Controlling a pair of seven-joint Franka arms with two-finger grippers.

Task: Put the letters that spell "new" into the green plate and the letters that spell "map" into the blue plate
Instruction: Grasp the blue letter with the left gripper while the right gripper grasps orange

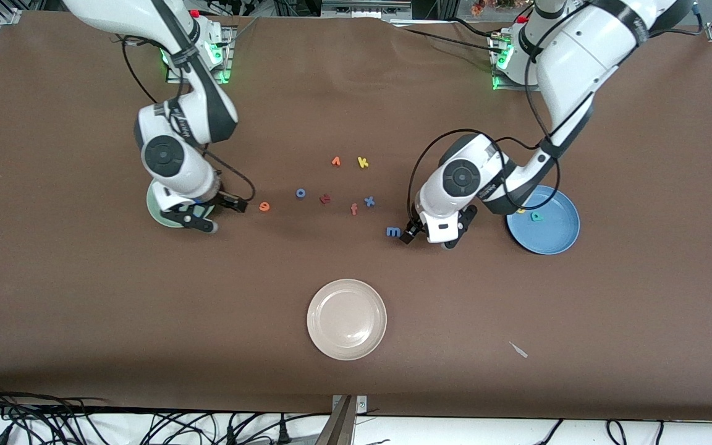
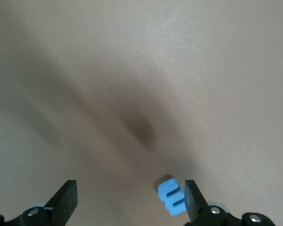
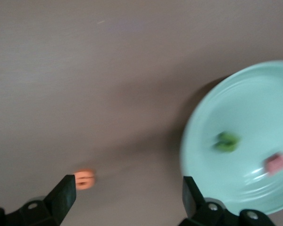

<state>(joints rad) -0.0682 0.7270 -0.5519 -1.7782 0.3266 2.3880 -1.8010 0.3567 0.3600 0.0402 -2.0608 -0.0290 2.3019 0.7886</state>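
- Black fingers of the left end effector (image 2: 127, 202) stood apart, empty, low over the brown worktop (image 1: 84, 296), with the blue "m" (image 2: 171, 196) just beside one finger.
- The blue plate (image 1: 555, 238) lay near it, toward the left arm's end, holding the teal "p" (image 1: 536, 216) and a yellow letter (image 1: 521, 211) partly hidden by the arm.
- The right end effector (image 3: 127, 200) was also spread and empty, over the edge of the green plate (image 3: 254, 103).
- That plate held the green "n" (image 3: 227, 141) and pinkish-red "w" (image 3: 277, 163).
- The orange "e" (image 1: 264, 206) lay on the worktop just beside the right end effector.
- A beige plate (image 1: 347, 319) sat nearer the front camera.
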